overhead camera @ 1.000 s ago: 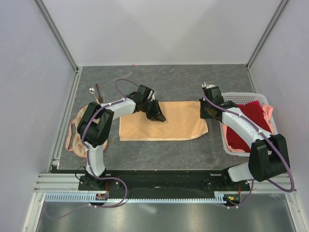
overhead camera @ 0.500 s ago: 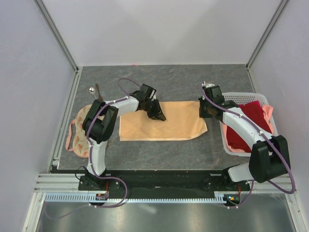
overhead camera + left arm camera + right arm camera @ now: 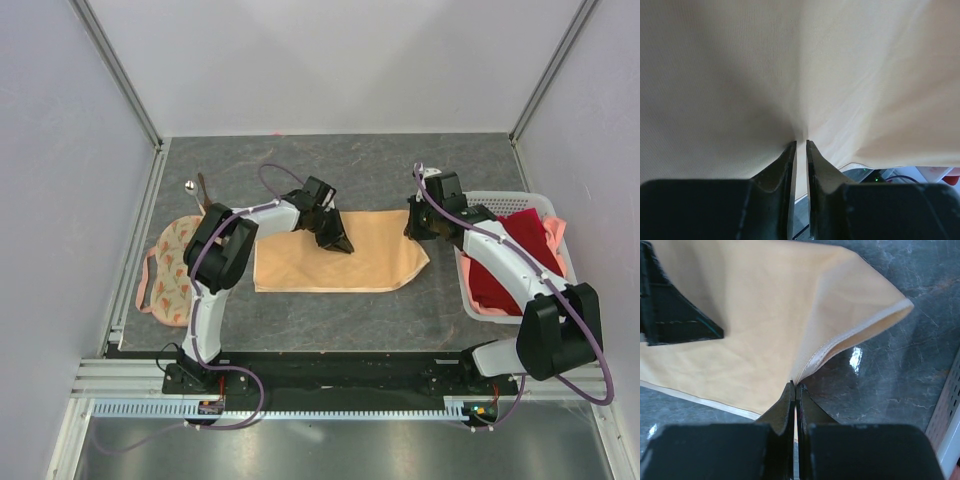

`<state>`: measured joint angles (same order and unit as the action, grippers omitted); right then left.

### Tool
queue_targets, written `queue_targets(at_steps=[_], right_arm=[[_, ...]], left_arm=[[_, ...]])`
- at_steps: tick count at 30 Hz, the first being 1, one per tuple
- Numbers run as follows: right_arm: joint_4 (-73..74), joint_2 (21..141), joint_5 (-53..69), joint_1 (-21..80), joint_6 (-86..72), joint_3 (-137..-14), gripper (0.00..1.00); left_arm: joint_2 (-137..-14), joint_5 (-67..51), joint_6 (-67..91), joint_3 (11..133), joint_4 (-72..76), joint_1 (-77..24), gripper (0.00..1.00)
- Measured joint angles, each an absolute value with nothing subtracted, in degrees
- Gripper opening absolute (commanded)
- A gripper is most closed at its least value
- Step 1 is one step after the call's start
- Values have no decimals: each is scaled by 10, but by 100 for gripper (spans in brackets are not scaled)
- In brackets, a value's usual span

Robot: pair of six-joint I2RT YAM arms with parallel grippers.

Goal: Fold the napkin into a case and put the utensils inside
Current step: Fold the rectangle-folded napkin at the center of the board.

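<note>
At the far left a round cream cloth (image 3: pixel 168 272) with orange print lay on the grey table (image 3: pixel 400 160). Just behind it sat the small silver spoon (image 3: pixel 189 186) and the dark stick (image 3: pixel 203 190), close together. The left gripper (image 3: pixel 341 245) stood at about the middle of the napkin (image 3: pixel 350 268). The left wrist view showed its fingers (image 3: pixel 782 167) drawn narrow, with their tips down on the peach cloth. The napkin itself lay as a long oblong in the middle of the table. At its far right corner the right gripper (image 3: pixel 411 230) was clamped on the hem, which rose off the table there. Further right, a white lattice basket (image 3: pixel 490 200) held a dark red cloth (image 3: pixel 495 285).
</note>
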<state>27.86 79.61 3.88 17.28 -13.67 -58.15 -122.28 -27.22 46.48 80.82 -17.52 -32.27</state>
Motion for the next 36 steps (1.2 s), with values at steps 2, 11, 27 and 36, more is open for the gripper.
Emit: queue_targets(at_steps=[2,11,27,36], right_arm=[[278,796,49,173,-137,-590,0],[266,804,68,191,-137,-623,0],[281,859,70,270,-132,-688,0],[284,931,68,358,-143,-778,0]], left_arm=[[-1227,-272,469,814,-174,-332,20],[-1230,-276,480,822,-173,-364,20],[-963,-234,435,579,-179,-216,17],[-910,-170,422,441,-182,-227,15]])
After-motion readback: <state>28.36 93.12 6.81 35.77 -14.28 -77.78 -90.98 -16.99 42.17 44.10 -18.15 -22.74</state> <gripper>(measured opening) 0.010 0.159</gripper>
